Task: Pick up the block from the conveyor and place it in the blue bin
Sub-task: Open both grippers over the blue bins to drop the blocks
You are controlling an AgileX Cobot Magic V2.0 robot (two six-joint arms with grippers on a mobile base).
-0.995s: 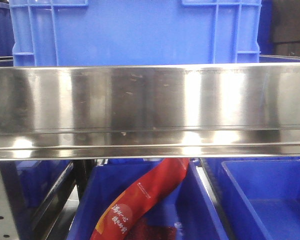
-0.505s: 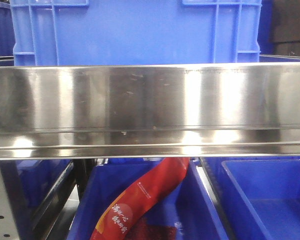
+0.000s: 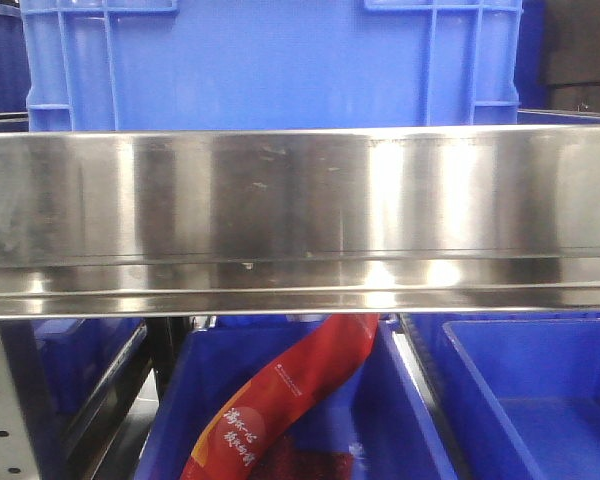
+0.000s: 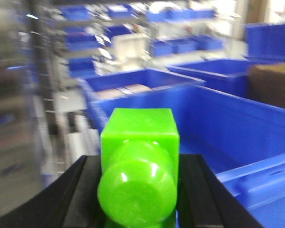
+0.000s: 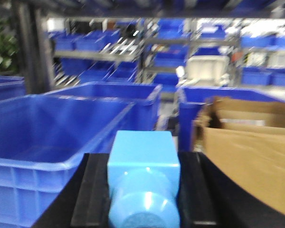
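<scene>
**Warehouse racks behind, both pincers loaded**

Blurred storage racks (image 5: 99,52) filled the far background. The left pincer (image 4: 138,190) was clamped on the green block (image 4: 138,137), held up on the near side of an open blue bin (image 4: 237,123). The right pincer (image 5: 142,190) gripped a light-blue block (image 5: 143,152), with a second bin (image 5: 38,128) on the left and a cardboard box (image 5: 251,152) on the right.

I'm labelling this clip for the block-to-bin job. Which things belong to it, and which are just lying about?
Job: green block, clamped in the left gripper; blue bin beyond it; light blue block in the right gripper.
Lying about: cardboard box; red packet; steel rail.
</scene>
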